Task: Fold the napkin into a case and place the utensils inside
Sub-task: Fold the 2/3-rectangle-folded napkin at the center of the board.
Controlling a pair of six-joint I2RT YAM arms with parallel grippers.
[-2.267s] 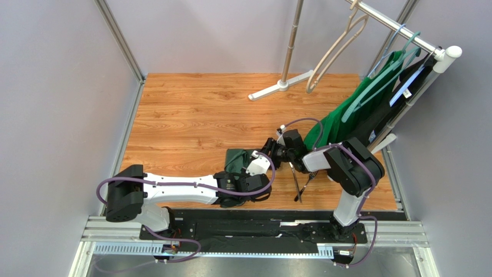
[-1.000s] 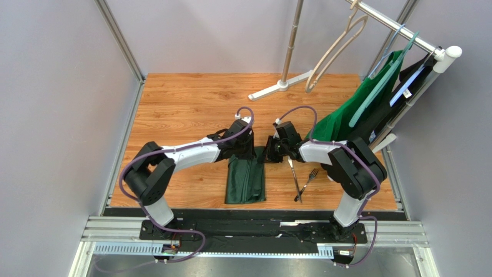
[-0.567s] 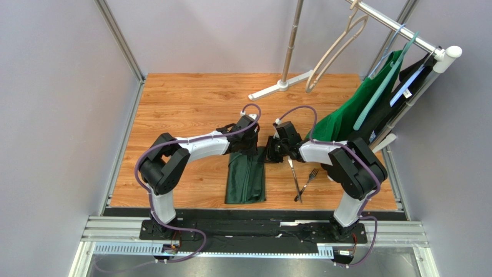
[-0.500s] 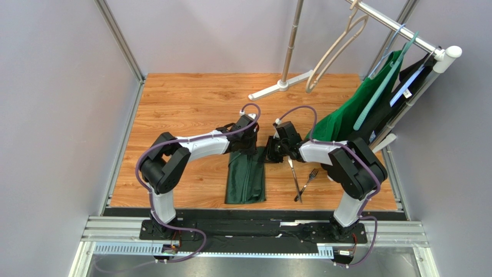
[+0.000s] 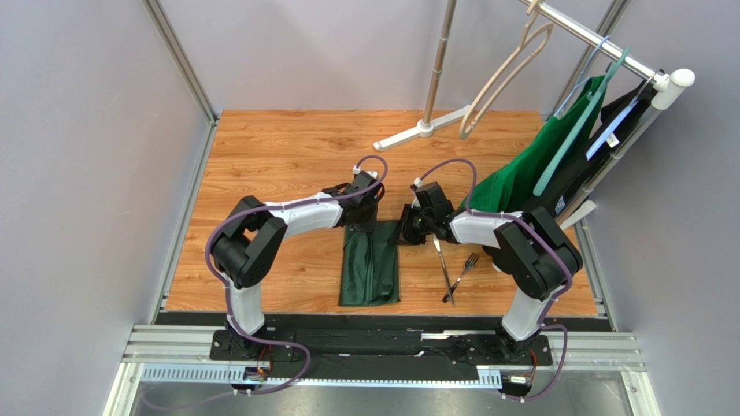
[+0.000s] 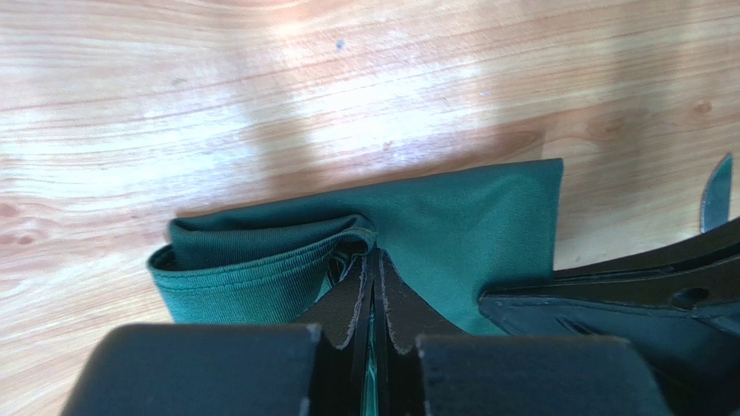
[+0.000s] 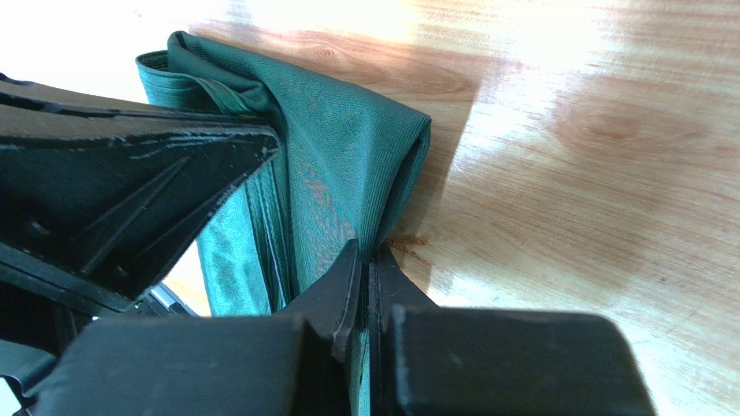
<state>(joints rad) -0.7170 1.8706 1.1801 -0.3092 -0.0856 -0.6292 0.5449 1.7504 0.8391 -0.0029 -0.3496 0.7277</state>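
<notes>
At the front middle of the wooden surface (image 5: 278,165), the dark green napkin (image 5: 371,269) lies folded into a narrow strip. The left tool (image 6: 375,260) and the right tool (image 7: 365,251) each pinch its far end. Two utensils (image 5: 443,269) lie just to its right.

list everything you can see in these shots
table: 1, light wood, fills the floor of the cell
napkin: 1, dark green, folded into a narrow strip, front middle of the table
utensils: 2, silver, crossed on the table just right of the napkin
rack: 1, white and silver, far right of the table
bare hanger: 1, pale, hung on the rack
green garment: 1, bright green, hung at the rack's right end
black garment: 1, black, hung behind the green one
left gripper: 1, black, shut on the napkin's far edge
right gripper: 1, black, shut on the same edge, beside the left one
</notes>
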